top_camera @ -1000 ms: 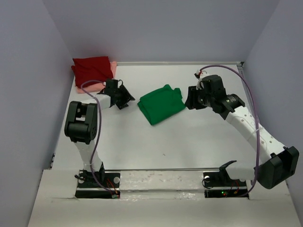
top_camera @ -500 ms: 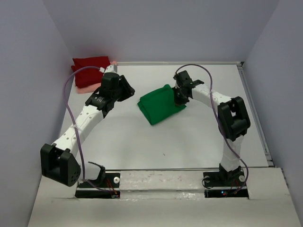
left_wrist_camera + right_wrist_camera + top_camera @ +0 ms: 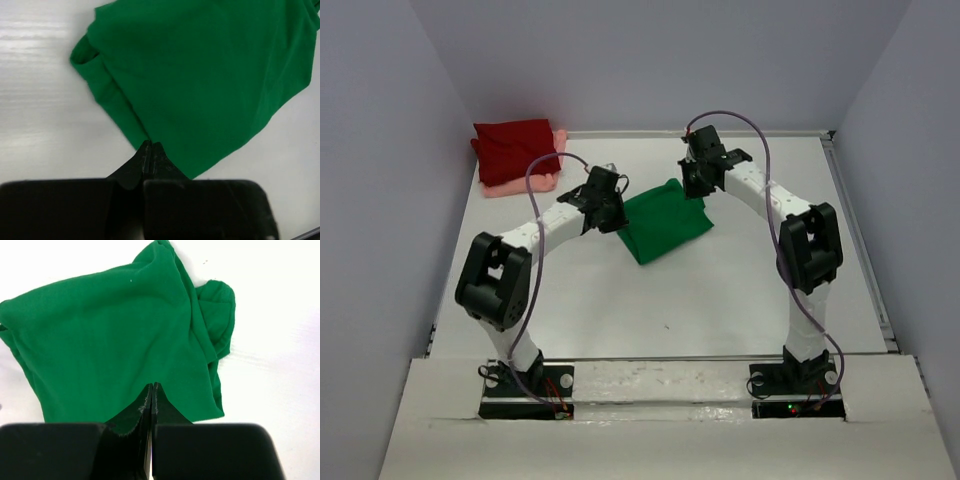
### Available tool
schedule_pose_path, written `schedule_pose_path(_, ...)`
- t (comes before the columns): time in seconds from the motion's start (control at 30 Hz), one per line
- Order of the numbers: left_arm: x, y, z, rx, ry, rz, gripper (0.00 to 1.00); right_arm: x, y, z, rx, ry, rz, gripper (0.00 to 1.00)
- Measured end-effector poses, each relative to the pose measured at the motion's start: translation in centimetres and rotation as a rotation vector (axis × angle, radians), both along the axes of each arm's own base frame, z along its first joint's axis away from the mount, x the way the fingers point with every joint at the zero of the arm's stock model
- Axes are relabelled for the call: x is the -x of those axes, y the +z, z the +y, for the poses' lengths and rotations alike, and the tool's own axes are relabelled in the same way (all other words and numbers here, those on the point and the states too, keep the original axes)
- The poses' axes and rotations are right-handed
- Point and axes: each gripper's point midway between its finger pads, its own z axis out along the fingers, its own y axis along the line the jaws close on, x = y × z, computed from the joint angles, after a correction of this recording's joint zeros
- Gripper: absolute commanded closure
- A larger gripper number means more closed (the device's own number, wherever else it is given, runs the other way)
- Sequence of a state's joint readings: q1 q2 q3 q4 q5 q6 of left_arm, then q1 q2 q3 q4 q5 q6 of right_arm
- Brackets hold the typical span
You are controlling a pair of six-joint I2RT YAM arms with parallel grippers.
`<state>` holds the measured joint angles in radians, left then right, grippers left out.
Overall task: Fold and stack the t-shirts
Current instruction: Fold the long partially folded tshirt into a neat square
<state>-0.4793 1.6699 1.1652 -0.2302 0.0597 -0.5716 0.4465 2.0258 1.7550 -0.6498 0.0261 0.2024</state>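
Note:
The bright green t-shirt [image 3: 666, 222] lies folded near the table's middle. My left gripper [image 3: 614, 214] is at its left edge, jaws shut; in the left wrist view the tips [image 3: 151, 145] meet over the green t-shirt's [image 3: 200, 75] near hem, and no cloth shows between them. My right gripper [image 3: 693, 186] is at its far right corner, also shut; its tips [image 3: 151, 386] sit over the green cloth [image 3: 100, 340]. The dark red t-shirt [image 3: 514, 146] lies folded on the salmon pink t-shirt [image 3: 524, 184] at the back left corner.
Grey walls close in the white table [image 3: 720, 300] on the left, back and right. A raised rail runs along the right edge [image 3: 855, 240]. Both arm bases sit at the near edge.
Both grippers have shut. The left arm swung right from beside the red and pink stack to the green shirt's left edge. The right arm folded inward to the shirt's far right corner. The shirts have not moved.

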Motion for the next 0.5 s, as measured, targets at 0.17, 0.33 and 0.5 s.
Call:
schedule_pose_path(0.17, -1.9, -2.5, -3.5, -0.010, -0.066, 0.031, 1.00, -0.5, -2.3, 0.6, 0.003, 0.013, 0.042, 1.00)
schedule_pose_path(0.33, -3.5, -2.1, -5.5, 0.017, -0.096, 0.002, 1.00, -0.2, -5.9, 0.5, 0.036, 0.024, 0.109, 1.00)
schedule_pose_path(0.5, -4.8, -2.5, -6.5, 0.026, -0.103, -0.006, 1.00, -0.2, -7.3, 0.5, 0.049, 0.027, 0.133, 1.00)
